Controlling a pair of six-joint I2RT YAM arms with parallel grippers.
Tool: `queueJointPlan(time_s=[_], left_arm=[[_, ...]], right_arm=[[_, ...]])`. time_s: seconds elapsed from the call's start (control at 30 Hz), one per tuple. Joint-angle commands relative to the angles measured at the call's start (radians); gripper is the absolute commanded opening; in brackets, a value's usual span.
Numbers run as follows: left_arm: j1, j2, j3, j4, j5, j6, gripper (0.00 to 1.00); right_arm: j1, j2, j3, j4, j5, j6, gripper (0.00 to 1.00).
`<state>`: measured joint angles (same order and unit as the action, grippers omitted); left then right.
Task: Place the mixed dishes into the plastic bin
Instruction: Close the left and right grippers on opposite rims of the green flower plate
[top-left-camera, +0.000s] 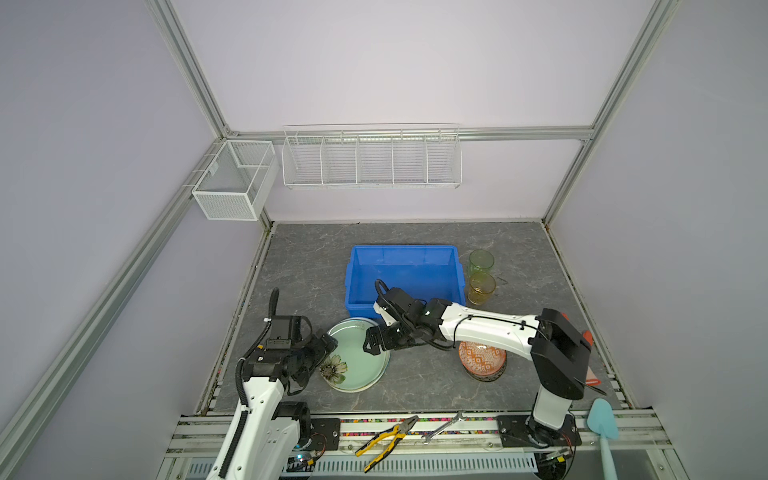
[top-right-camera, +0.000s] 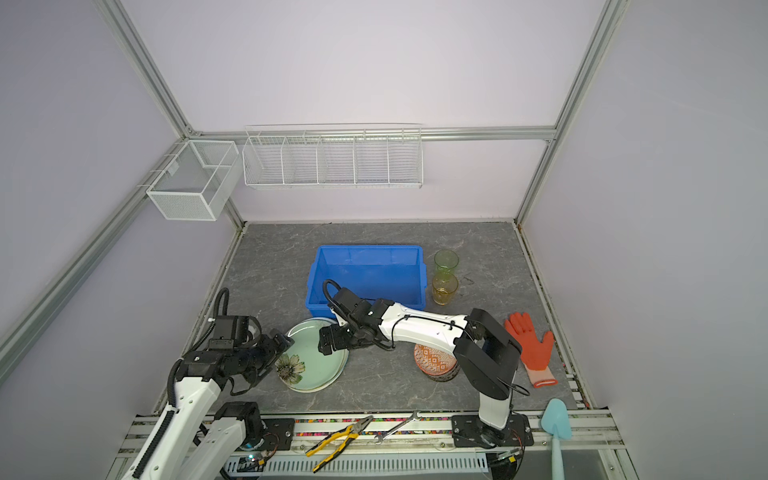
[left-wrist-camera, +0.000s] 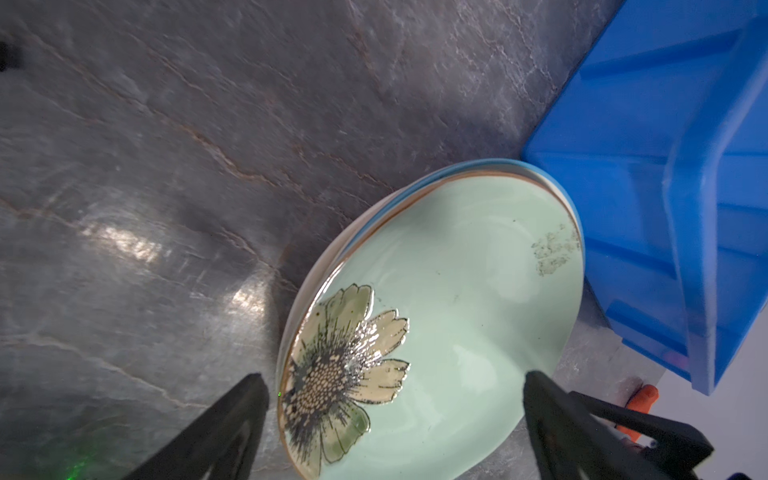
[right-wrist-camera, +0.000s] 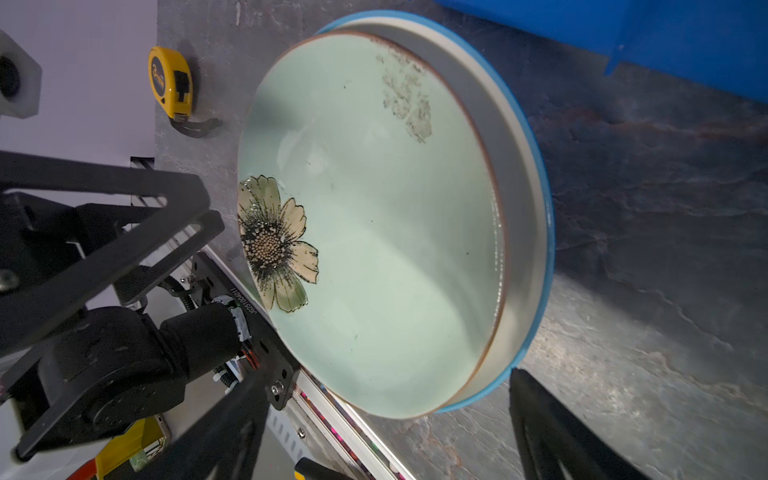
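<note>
- The plastic bin (top-left-camera: 403, 249) sits in the middle of the surface (top-left-camera: 307, 257), nearer the far edge than the near one. I can see nothing in it, and every dish in view lies outside it.
- The pale green plate (top-left-camera: 361, 361) tops a stack just beside the bin's near left corner. In the right wrist view a cream rim (right-wrist-camera: 515, 174) and a blue rim (right-wrist-camera: 545, 208) show beneath it. Flat and nested like this, it offers only a thin edge to pinch, which probably explains why both arms are at it.
- The left gripper (top-left-camera: 322, 353) is released and holds nothing. Its jaws are spread to either side of the flower-painted rim, on the side toward the surface's left edge, apparently to lift or steady it.
- The right gripper (top-left-camera: 370, 343) is also spread wide and empty. It sits low at the opposite rim, with its arm stretched across the middle of the surface.
- The orange patterned bowl (top-left-camera: 482, 359) rests near the front right, under the right forearm.
- The green glass (top-left-camera: 481, 262) and the amber glass (top-left-camera: 482, 289) stand upright just beside the bin's right wall.
- The carry into the bin looks short. The main risk is dragging the lower plates along.
</note>
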<state>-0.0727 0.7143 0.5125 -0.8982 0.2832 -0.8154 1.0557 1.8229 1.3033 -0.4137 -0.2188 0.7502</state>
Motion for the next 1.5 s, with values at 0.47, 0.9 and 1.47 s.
queueJointPlan(time_s=[0.47,0.9,1.47], left_arm=[[-0.007,-0.025,-0.096,0.154,-0.003,-0.035,0.93],[-0.007,-0.063,-0.163,0.222,0.038,-0.009,0.90],[-0.009,-0.243,-0.142,0.155,0.081,-0.075,0.82]], right_arm=[[0.006,0.079,0.032,0.060,-0.048,0.033,0.95],[0.008,0.132,0.056,0.096,-0.084,0.047,0.97],[0.032,0.173,0.102,0.107,-0.118,0.044,0.98]])
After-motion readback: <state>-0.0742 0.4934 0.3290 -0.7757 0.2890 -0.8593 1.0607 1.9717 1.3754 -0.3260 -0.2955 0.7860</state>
